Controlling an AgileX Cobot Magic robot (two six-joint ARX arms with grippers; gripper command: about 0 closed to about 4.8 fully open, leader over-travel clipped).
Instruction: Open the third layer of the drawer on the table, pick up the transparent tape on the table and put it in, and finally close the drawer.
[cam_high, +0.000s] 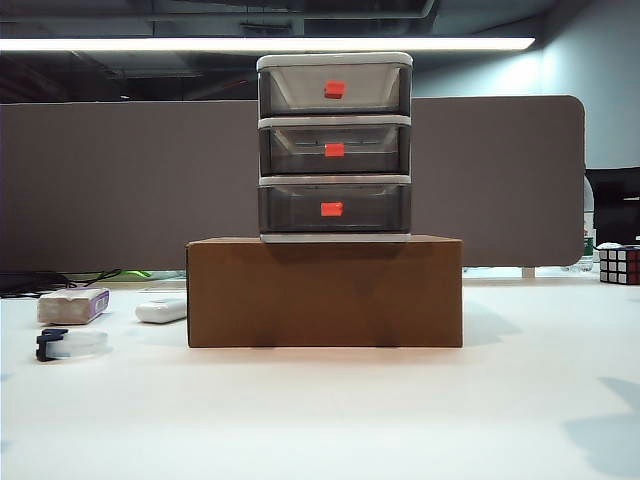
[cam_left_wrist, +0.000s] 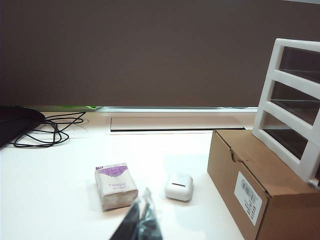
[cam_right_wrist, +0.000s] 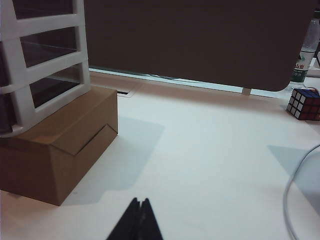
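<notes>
Item by item, from the left of the exterior view: we record the transparent tape lying flat on the table at its far left, dark cutter clip to the left; behind it the white-and-purple block, then the flat white bar. At centre stands the brown cardboard box, and on it the drawer, all three tiers shut; the third layer sits lowest, its red-orange tab facing front. At far right, a colour cube. Our left gripper hangs well above the table near the block, fingers pressed together, holding nothing; our right gripper hangs over bare table to the right of the box, fingers likewise together and empty. Neither shows in the exterior view. Step in hand, as we judge it: opening the third layer. To do it well we would part the fingers first, pinch the small tab squarely, and pull straight out and level, since the unit only rests on the box and may slide or tip. Surface: plain white, matte, softly shadowed. Room: grey partition behind, cables at left, strip light overhead.
</notes>
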